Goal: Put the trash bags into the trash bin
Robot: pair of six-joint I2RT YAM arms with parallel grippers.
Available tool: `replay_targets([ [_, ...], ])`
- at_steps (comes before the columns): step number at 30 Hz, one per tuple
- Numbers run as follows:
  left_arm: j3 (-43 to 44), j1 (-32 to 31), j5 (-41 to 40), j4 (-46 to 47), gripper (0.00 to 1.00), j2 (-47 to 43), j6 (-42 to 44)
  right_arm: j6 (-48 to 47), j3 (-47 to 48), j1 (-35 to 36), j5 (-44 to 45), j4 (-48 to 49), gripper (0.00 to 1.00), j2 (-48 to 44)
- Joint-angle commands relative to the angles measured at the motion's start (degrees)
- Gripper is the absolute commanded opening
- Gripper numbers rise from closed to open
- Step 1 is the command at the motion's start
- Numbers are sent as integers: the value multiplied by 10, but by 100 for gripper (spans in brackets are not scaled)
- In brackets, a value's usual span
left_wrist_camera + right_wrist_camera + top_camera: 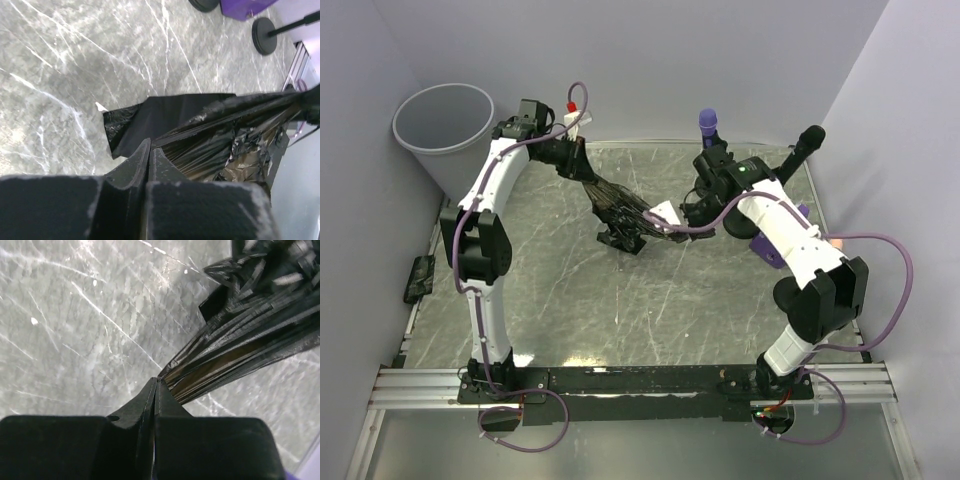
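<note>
**Entry: state at this moment**

- Left gripper (149, 152): jaws closed, pinching one end of the trash bags (615, 205). The black film fans out from its fingertips in the left wrist view.
- Right gripper (156, 390): jaws closed, pinching the other end of the same bundle. The pleats run straight out from its tips.
- The bundle spans the gap between the two grippers above the worktop (620, 310). A loose fold hangs from the middle and appears to touch the surface.
- Trash bin (440, 125): upright at the far left corner, just beyond the left gripper. Nothing is visible inside it.

**Judgement: risks**

1. Tearing. The film looks taut between the two pinches. If either arm pulls away while both hold, the thin plastic is likely to stretch or rip at a fingertip.
2. Slipping. The film is glossy and each gripper holds only a narrow bite. A sideways tug could draw it out, and the bundle would drop to the worktop.
3. Snagging on the rim. The hanging fold trails low. If it is carried toward the bin without being lifted, it may catch the rim and drape outside.
4. Tipping the bin. It looks light and tapers to its base, so a dragged bag or a nudge from the left arm could shift or topple it.
5. Release order. If the right gripper lets go late, the left arm's reach over the bin is held back.
</note>
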Motion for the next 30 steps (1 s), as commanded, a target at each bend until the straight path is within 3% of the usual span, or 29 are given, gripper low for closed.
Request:
replay_targets([
  [1, -4, 9, 4, -15, 13, -52, 67, 84, 46, -16, -74, -31, 0, -35],
  [5, -80, 15, -17, 40, 66, -119, 76, 204, 137, -11, -152, 19, 0, -14],
  [9, -231, 30, 18, 239, 80, -272, 36, 274, 177, -8, -181, 62, 0, -3],
  [12, -306, 21, 66, 305, 87, -371, 103, 307, 177, -7, -193, 98, 0, -4],
  [16, -329, -33, 64, 213, 91, -387, 282, 318, 191, -5, -200, 105, 0, -3],
  [20, -289, -89, 69, 125, 92, -351, 420, 312, 215, -1, -202, 88, 0, 4],
  [25, -255, -103, 61, 97, 92, -290, 506, 287, 251, 7, -197, 38, 0, 15],
  [30, -182, -104, 101, 28, 89, -230, 574, 289, 256, 9, -190, 30, 0, 18],
])
